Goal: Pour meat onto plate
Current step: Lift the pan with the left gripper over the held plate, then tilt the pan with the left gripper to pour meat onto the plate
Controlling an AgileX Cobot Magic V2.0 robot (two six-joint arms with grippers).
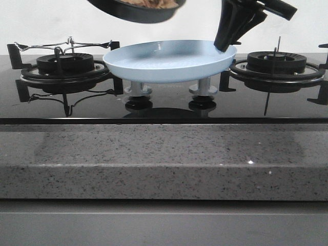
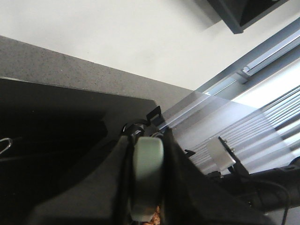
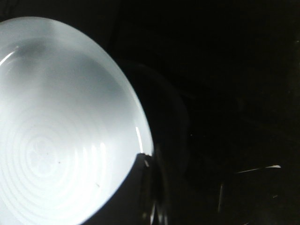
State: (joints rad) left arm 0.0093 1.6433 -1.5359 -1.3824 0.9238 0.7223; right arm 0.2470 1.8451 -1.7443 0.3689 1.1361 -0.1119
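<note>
Meat up in black pan, top centre, above plate. Left gripper clenched on pan handle; right gripper pinching plate rim. Next: tip pan.

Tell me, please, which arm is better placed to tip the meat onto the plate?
Left. Its gripper holds the pan of meat above the plate. The right gripper is at the plate's rim, steadying it.
</note>
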